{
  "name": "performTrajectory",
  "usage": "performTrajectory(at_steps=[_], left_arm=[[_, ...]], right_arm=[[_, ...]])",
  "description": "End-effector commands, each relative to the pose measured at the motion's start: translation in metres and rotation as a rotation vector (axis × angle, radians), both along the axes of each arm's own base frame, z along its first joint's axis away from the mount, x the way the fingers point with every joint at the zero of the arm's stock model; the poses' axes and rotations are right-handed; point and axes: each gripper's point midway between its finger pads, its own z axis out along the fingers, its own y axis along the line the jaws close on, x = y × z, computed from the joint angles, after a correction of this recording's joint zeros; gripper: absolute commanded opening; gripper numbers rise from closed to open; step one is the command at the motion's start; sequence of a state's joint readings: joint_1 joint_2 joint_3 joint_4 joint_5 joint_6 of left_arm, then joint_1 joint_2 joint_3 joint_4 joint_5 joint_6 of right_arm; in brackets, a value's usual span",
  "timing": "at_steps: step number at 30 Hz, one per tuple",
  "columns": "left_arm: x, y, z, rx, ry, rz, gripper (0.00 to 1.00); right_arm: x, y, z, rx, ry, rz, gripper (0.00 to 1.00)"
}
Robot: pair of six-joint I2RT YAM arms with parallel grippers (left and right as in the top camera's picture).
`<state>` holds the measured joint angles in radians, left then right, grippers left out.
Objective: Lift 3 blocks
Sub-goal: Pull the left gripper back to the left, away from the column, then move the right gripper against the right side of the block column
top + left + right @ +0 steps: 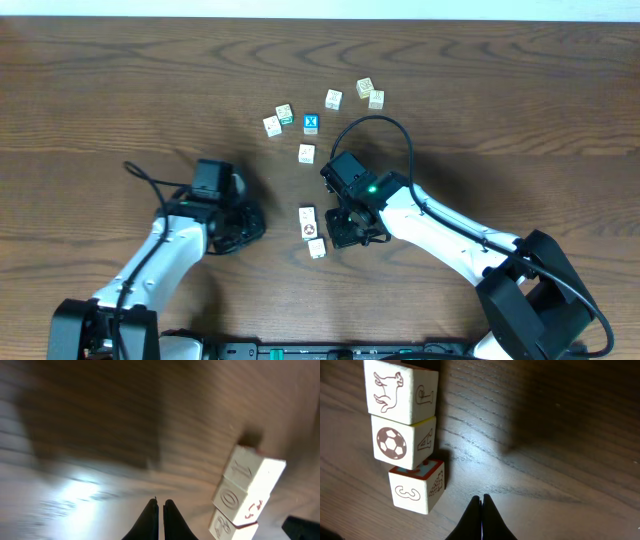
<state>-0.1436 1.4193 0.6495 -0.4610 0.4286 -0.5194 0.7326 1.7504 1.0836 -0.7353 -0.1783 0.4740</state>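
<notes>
Right wrist view, bottom edge: right jaws pressed fully together, nothing between them. Just to their left on the counter (pixel 545 460) lies the block marked 3 (pixel 415 487), turned slightly out of line. Touching it beyond is the football block (pixel 402 440), then the animal block (pixel 400 390). One short row, flat on the wood, none raised.

Left wrist view (blurred): left jaws likewise closed tight and empty. The same row lies off to their right.

Overhead: the three blocks (pixel 311 230) lie between the two arms. Right jaws are just beside the row; left jaws are near but apart from it. Further out are the blue X cube (pixel 311 123) and a loose scatter of other cubes (pixel 306 153), well apart from the row.

Risks, my judgement:
- Both jaws are shut and off to the side of the row. Coming in like this would shove the blocks, not grasp them.
- The block marked 3 is skewed. Clamping the row end to end would likely buckle it at that joint and pop the end block out.
- The arms flank the row closely. Crossing paths could make them collide or knock the line apart.
- The far cubes look similar, so one could be taken by mistake.
</notes>
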Motion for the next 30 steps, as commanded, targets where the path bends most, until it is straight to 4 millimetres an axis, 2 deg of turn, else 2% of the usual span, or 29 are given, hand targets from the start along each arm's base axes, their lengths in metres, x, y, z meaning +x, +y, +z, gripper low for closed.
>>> performTrajectory(at_steps=[1, 10, 23, 30], left_arm=[[0.003, 0.018, -0.001, 0.028, -0.015, 0.03, 0.07], [0.006, 0.025, -0.001, 0.032, -0.021, 0.042, 0.07], [0.006, 0.025, -0.001, 0.032, -0.022, 0.042, 0.07], [0.006, 0.025, -0.001, 0.032, -0.022, 0.042, 0.07]], right_arm=[[-0.002, -0.002, -0.004, -0.018, 0.013, -0.058, 0.01], [-0.017, 0.009, -0.013, 0.026, 0.054, -0.085, 0.01], [-0.023, 0.033, -0.007, 0.124, 0.075, -0.044, 0.01], [-0.029, 0.038, -0.006, 0.127, 0.077, -0.021, 0.01]])
